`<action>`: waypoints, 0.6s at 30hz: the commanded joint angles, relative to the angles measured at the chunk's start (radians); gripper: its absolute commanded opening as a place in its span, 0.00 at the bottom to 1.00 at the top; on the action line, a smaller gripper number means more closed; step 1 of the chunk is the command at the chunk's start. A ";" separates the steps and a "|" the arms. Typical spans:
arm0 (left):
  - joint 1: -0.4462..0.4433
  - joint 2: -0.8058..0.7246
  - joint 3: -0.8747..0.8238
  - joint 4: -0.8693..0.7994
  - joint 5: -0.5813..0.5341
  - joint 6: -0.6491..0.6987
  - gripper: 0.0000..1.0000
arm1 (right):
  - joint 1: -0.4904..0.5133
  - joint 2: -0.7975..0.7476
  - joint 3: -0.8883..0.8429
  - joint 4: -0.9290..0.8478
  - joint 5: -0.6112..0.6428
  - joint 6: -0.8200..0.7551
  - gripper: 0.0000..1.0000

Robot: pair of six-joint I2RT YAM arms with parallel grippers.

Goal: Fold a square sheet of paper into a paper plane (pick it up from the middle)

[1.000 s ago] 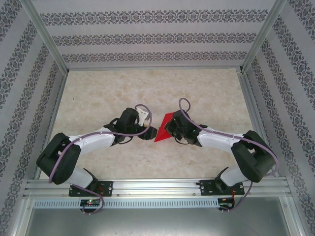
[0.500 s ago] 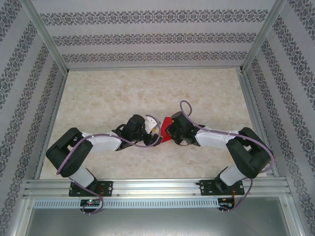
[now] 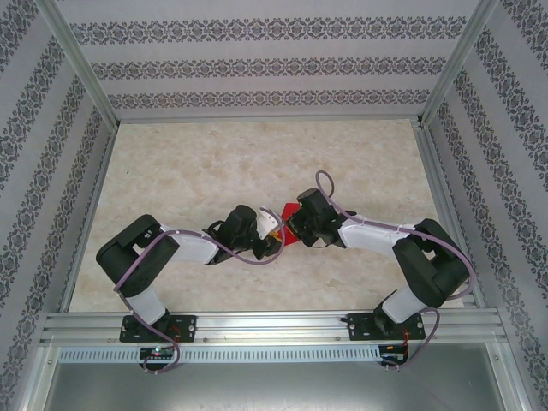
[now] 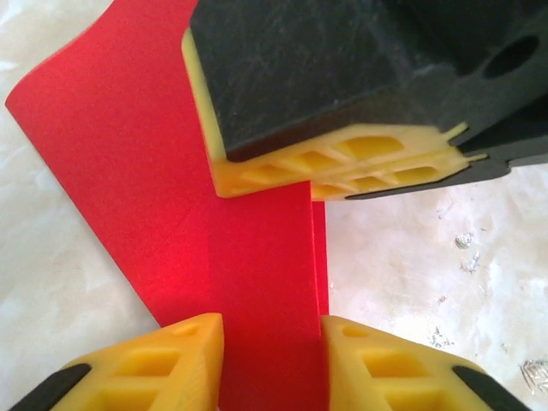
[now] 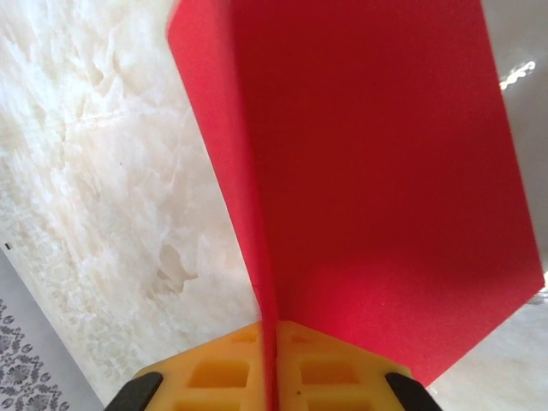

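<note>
two robot arms meet at the middle of a pale marble-look table point(image 3: 197, 163), with a sheet of red paper point(image 4: 171, 171) held up between them, partly folded, one flap standing out from a crease.

what could go wrong, as i judge it: the paper is thin and both claws are on the same small piece. if the arms pull apart or twist against each other, it could tear or take a crooked crease. the left claw's fingers sit at the two edges of a flat strip, so squeezing there may buckle the strip instead of pressing the fold. if the right claw lets go before the left has a sure hold, the paper would drop to the table. the two claws are also very near each other and could bump.

the right claw point(image 5: 276, 364) is clenched on the crease, its yellow fingers pressed together with only the paper's thickness between them. the left claw point(image 4: 272, 364) stands part open, the red strip filling the gap between its fingers; i cannot tell whether it is gripping yet.
</note>
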 commanded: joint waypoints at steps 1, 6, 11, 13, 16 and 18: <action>-0.015 0.003 -0.016 0.070 -0.015 0.024 0.30 | -0.010 0.018 0.027 -0.022 -0.026 0.003 0.13; -0.015 0.013 -0.026 0.084 -0.040 0.012 0.22 | -0.018 0.013 0.026 -0.022 -0.040 -0.011 0.21; -0.015 0.016 -0.033 0.092 -0.041 -0.014 0.17 | -0.057 -0.051 -0.001 -0.052 -0.019 -0.084 0.44; -0.015 0.019 -0.037 0.101 -0.036 -0.039 0.16 | -0.082 -0.086 -0.020 -0.032 -0.027 -0.159 0.51; -0.014 0.018 -0.039 0.100 -0.036 -0.091 0.14 | -0.109 -0.130 -0.046 0.008 -0.057 -0.279 0.56; -0.012 0.019 -0.038 0.093 -0.041 -0.140 0.11 | -0.122 -0.155 -0.065 0.024 -0.063 -0.349 0.57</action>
